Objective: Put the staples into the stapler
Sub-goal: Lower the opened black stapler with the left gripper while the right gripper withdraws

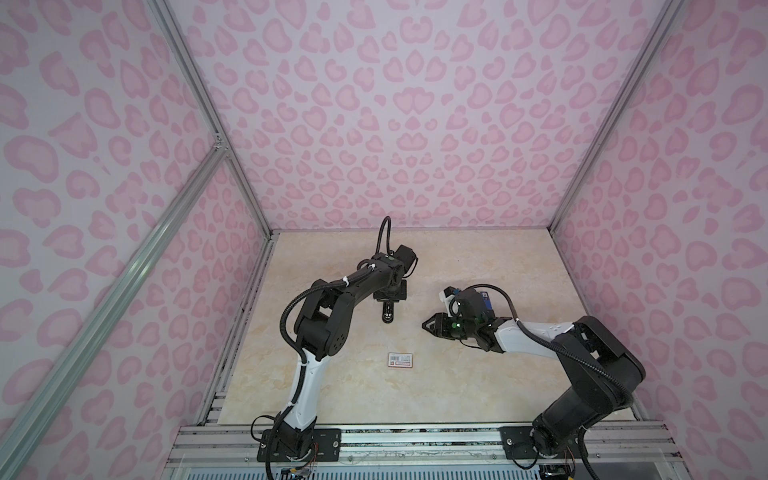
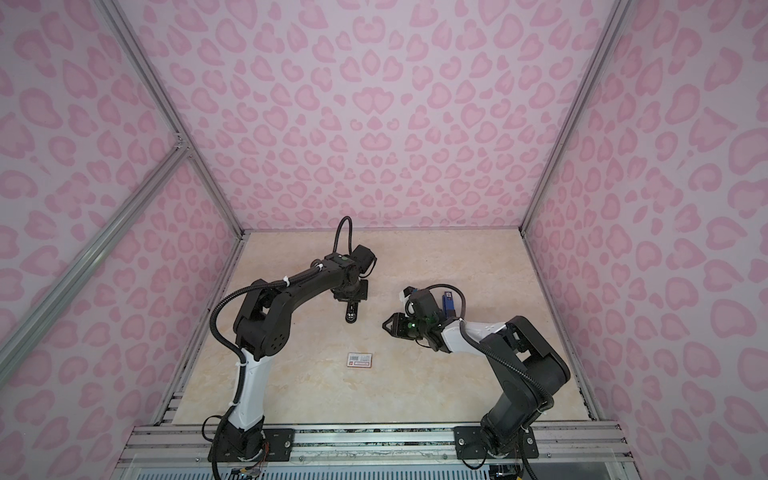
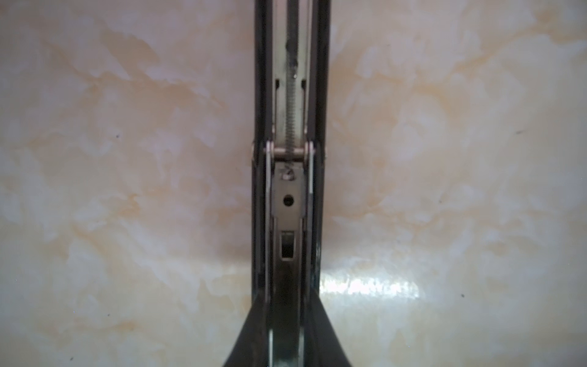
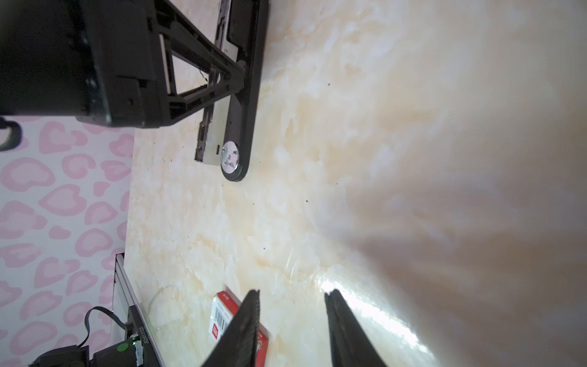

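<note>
Stapler (image 3: 288, 190): black body, silvery spring channel.

Small white box (image 1: 400, 360) with red label and barcode lies flat on the marbled beige tabletop (image 1: 478, 386), near side, left of centre. Pink heart-print walls (image 1: 415, 104) left, right and far. Aluminium rails (image 1: 415, 436) along near edge.

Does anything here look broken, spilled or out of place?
Nothing spilled or broken. The stapler lies opened up, its spring bare, pinched by the left gripper; that looks deliberate, for loading. The small white box lies flat, apart.
</note>
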Available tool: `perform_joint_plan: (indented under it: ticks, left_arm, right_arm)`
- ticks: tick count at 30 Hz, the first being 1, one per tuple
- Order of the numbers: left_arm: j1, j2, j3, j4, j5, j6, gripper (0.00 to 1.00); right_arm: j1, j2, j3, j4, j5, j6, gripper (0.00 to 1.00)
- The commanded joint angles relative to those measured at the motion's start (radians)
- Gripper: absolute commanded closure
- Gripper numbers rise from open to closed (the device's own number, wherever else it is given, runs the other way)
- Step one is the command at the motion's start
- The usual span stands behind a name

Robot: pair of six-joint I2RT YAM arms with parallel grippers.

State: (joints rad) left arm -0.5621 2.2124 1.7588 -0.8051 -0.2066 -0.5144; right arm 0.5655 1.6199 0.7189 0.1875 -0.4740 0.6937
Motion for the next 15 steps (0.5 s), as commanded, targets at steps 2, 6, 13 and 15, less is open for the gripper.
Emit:
perform_joint_plan:
  ticks: [2, 6, 13, 15]
  left_arm:
    - [0.014, -0.001, 0.014, 0.000, -0.047, 0.040, 0.86]
    - [0.014, -0.053, -0.010, 0.011, -0.017, 0.047, 0.61]
    - [0.014, -0.198, -0.116, 0.045, 0.053, 0.030, 0.48]
    - [0.014, -0.247, -0.166, 0.066, 0.080, 0.021, 0.48]
  right_arm:
    - [-0.002, -0.024, 0.020, -0.143, 0.068, -0.067, 0.61]
    - [-0.002, -0.058, 0.053, -0.239, 0.134, -0.103, 0.57]
    - [-0.016, -0.149, 0.142, -0.470, 0.306, -0.185, 0.48]
    - [-0.029, -0.176, 0.164, -0.541, 0.366, -0.197, 0.45]
